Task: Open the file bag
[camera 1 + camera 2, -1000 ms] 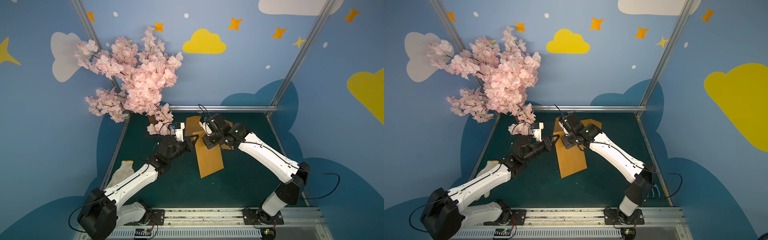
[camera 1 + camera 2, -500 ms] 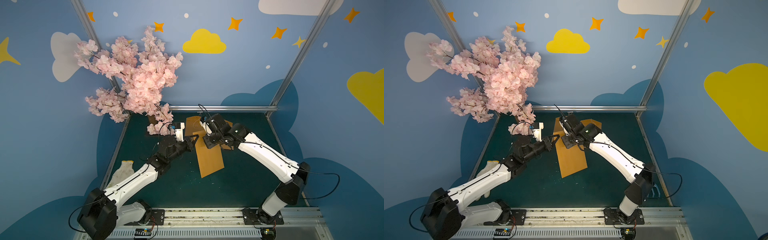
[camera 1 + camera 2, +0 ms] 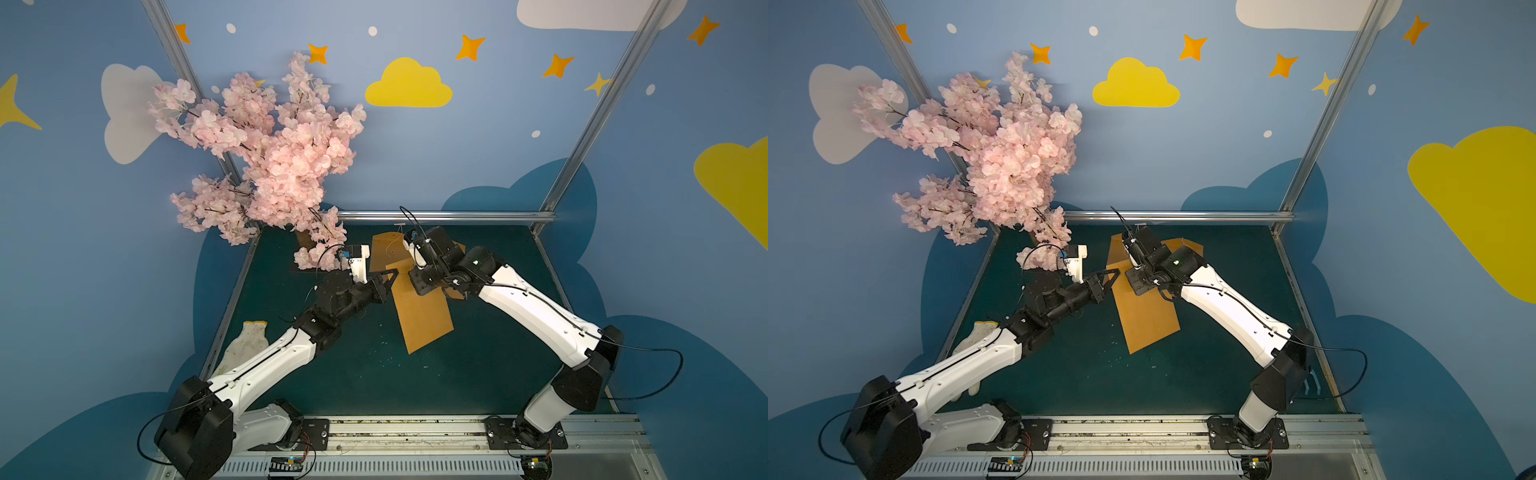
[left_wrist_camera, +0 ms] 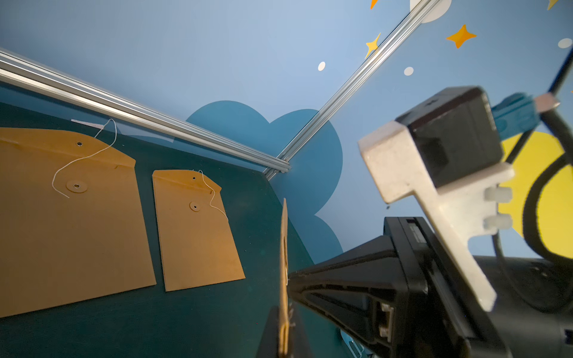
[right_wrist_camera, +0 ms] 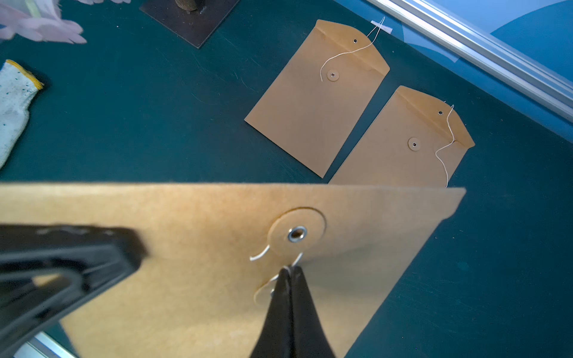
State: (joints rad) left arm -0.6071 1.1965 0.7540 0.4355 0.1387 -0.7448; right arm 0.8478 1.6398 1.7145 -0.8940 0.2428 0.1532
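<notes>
My right arm has shifted slightly to the right from a second ago, and my right claw has finished pinching down. Its tips are pressed together on the thin white string, with the round paper disc with the metal eyelet just beyond them. A second disc sits half hidden beside the tips. My left claw is clamped on a side edge of the brown kraft paper file bag, holding its disc end up off the dark green desk. The bag's long axis runs from the claws back towards my bases. I judge the next move means leading the string around that disc — the right claw is placed for it.
</notes>
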